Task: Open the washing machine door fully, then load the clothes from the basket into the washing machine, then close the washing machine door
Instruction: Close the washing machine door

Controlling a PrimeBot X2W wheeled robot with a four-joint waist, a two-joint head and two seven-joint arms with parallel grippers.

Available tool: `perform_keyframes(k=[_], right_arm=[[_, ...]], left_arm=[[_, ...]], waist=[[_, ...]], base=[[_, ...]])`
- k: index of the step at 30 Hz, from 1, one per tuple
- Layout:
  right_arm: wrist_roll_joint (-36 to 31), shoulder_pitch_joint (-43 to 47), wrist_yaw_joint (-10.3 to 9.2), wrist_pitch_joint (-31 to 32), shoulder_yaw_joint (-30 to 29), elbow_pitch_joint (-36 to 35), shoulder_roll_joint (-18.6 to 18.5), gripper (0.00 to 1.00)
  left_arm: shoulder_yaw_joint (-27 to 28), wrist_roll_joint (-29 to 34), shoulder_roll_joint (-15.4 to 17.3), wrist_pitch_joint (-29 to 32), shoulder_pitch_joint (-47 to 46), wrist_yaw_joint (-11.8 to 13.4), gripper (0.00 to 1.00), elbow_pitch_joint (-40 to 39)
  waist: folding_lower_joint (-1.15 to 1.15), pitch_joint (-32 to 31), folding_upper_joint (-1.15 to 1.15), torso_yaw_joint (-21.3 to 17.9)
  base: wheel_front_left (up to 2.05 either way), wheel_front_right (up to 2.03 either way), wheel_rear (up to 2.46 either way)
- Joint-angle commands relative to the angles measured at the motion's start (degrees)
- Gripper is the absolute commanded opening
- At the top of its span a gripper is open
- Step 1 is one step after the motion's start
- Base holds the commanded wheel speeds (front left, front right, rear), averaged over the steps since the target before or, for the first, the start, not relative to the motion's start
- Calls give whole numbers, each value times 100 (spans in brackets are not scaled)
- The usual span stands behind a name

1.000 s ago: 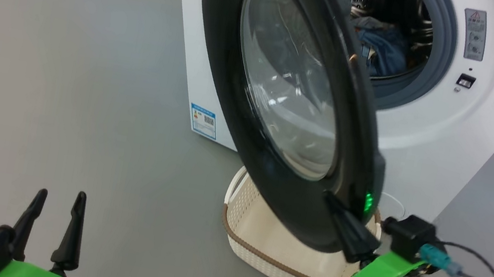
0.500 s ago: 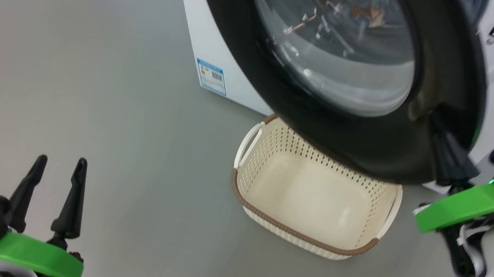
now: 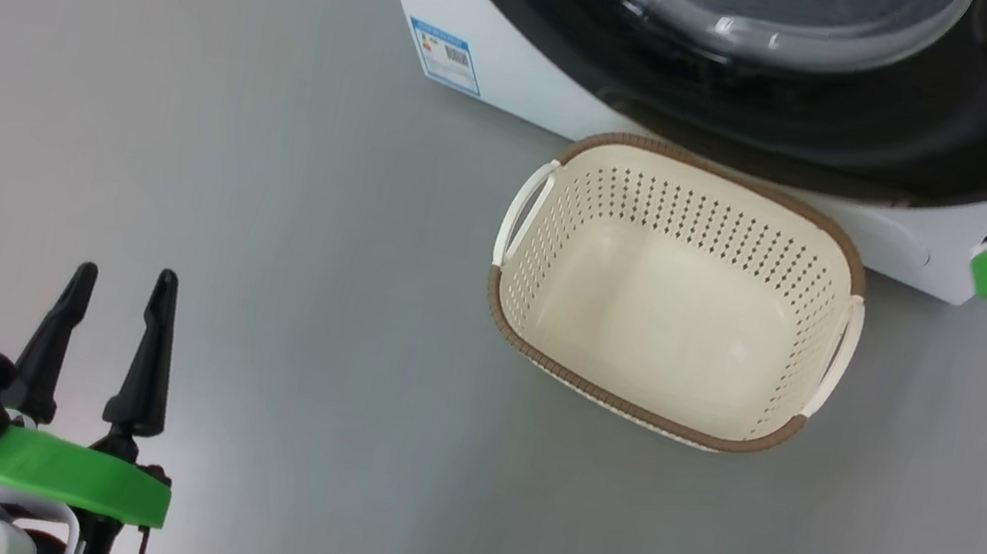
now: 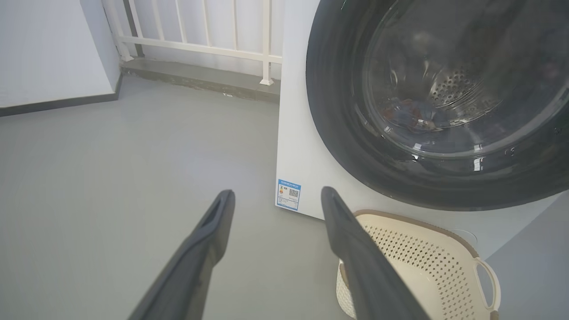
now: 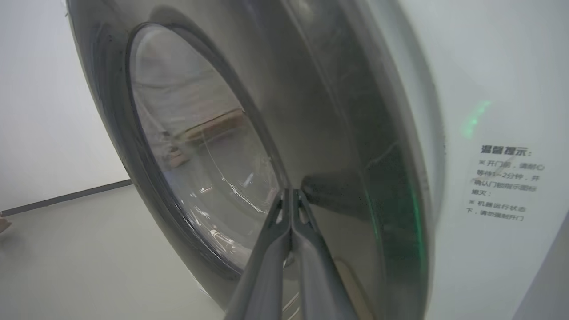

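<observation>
Right wrist view shows you the thing that matters most. The right gripper (image 5: 291, 192) has its two fingers squeezed tight together with nothing between them. Its tips seem to touch the shiny black rim of the washing machine door (image 5: 338, 146). The door sits right in front of those tips, and right behind the door is the white front of the washing machine (image 5: 489, 66).

The door's round face lies almost flat against the machine. Only a thin gap shows at its edge (I can't tell if the catch has clicked). So I think your next push should go straight toward the machine, through the rim, with no sliding sideways on that slippery black part.

The clothes (image 4: 413, 118) are inside the machine. You can see a bit of blue through the glass. The basket (image 3: 707, 157) sits on the floor just in front of the machine, below the door, with nothing in it.

The left gripper (image 3: 126, 273) is well away from the machine, out over the bare floor (image 3: 178, 110). Its fingers are spread wide and hold nothing. The right arm is much nearer to the door, so I think this job belongs to that arm.
</observation>
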Motion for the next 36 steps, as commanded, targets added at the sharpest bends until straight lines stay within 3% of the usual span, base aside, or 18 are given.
perform_keyframes(k=[1,14,19,24,25,26,27,28,36], right_arm=[[92,-219,33,-27,16,-2,-32,0],[-377,-1483,33,-27,27,1379,-175,0],[-367,-1391,33,-27,191,1452,-49,0],[-260,-941,33,-27,306,1096,27,0],[-235,-816,33,-27,326,988,49,9],[-220,-687,33,-27,342,873,65,24],[-216,-555,33,-27,379,751,78,49],[-223,-419,33,-27,427,625,90,97],[-40,499,33,-27,620,-173,229,100]], left_arm=[[214,-44,148,-37,-171,-9,100,-155],[192,-162,87,-37,-249,-9,100,-90],[205,-155,70,-37,-201,-9,100,-67],[177,-126,56,-37,-185,-9,100,-65],[178,-120,61,-37,-175,-9,100,-59],[183,-116,68,-37,-165,-9,100,-55],[193,-114,76,-37,-151,-9,100,-53],[203,-111,86,-37,-136,-9,100,-50],[128,-61,164,-37,-35,-9,100,-32]], waist=[[0,153,0,34],[0,112,0,88],[0,-7,0,61],[0,-193,0,-10],[0,-238,0,-35],[0,-283,0,-64],[0,-330,0,-101],[0,-376,0,-145],[0,-807,0,-662]], base=[[0,0,0],[0,0,0],[0,0,0],[0,0,0],[0,0,0],[0,0,0],[0,0,0],[0,0,0],[0,0,0]])
